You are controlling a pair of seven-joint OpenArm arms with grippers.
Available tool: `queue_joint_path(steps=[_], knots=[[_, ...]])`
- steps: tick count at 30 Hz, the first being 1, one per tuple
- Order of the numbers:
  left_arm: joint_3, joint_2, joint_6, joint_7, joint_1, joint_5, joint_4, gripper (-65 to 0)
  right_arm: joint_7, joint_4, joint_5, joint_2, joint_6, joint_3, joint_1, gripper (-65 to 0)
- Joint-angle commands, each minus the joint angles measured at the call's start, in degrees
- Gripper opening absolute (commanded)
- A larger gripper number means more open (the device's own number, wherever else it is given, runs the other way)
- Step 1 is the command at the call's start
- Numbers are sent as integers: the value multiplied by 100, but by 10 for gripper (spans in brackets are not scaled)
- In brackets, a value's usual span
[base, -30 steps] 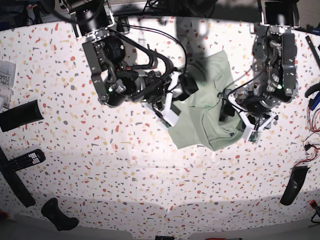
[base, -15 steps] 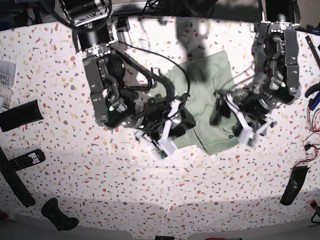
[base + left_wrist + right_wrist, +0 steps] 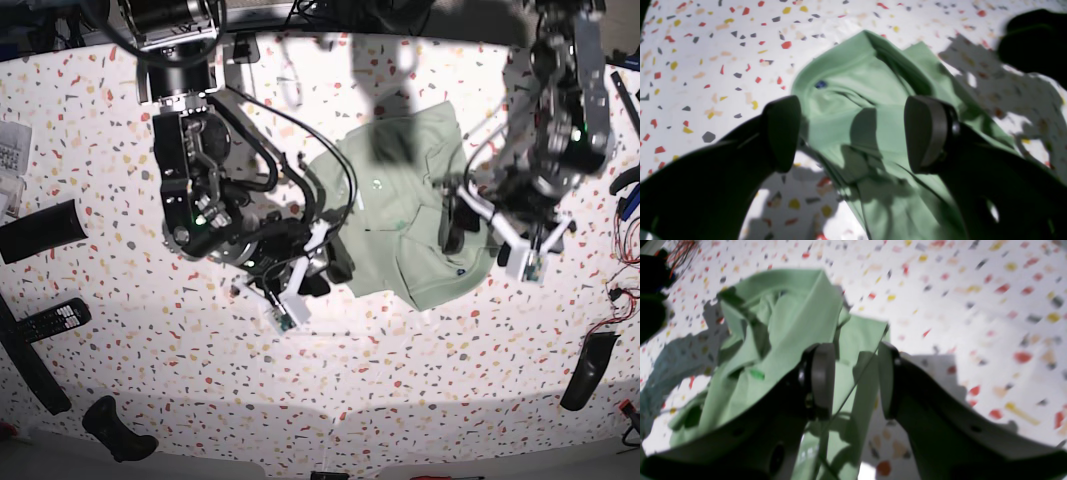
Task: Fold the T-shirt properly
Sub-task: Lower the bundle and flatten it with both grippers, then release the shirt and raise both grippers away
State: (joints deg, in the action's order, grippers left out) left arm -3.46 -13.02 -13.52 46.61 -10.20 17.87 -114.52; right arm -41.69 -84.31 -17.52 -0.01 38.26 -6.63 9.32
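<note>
Pale green T-shirt (image 3: 405, 215) lies roughly folded but rumpled on the speckled desk (image 3: 120, 180); tidying remains. Left hand (image 3: 853, 133) hovers wide open and empty; right hand (image 3: 853, 380) half open, holding nothing.

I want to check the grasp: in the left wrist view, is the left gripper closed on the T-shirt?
No, the left gripper stands wide open above the T-shirt, pinching no cloth.

The T-shirt (image 3: 405, 215) lies bunched on the desk (image 3: 320, 380), right of centre in the base view. The right gripper (image 3: 325, 270) sits at its left edge, the left gripper (image 3: 478, 228) over its right edge. A remote (image 3: 52, 320) lies near the desk's left edge, well apart from the shirt.
</note>
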Motion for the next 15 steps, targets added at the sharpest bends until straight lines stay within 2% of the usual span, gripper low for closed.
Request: queue_joint_path(steps=[1,4,8,11,15], knots=[[-26,-37,7,-142,-39,-118,-245,-203,136,-4,-42,-20,-20,2,105,-438],[-26,-37,9,-120,-356,-492,-479,-203,280,227,-37,-15,-15,2,-22,-438],[-26,-35,22,-103,-793,-472,-483,-203,852,382,223,-15,-13,-26,-376,-438],[-24,-35,20,-131,-1110,-221,-481,-203,815,385,234,-15,-9,-127,-575,-438],[-26,-35,9,-146,-1217,-479,-483,-203,562,382,4,-15,70,-439,-831,-438]])
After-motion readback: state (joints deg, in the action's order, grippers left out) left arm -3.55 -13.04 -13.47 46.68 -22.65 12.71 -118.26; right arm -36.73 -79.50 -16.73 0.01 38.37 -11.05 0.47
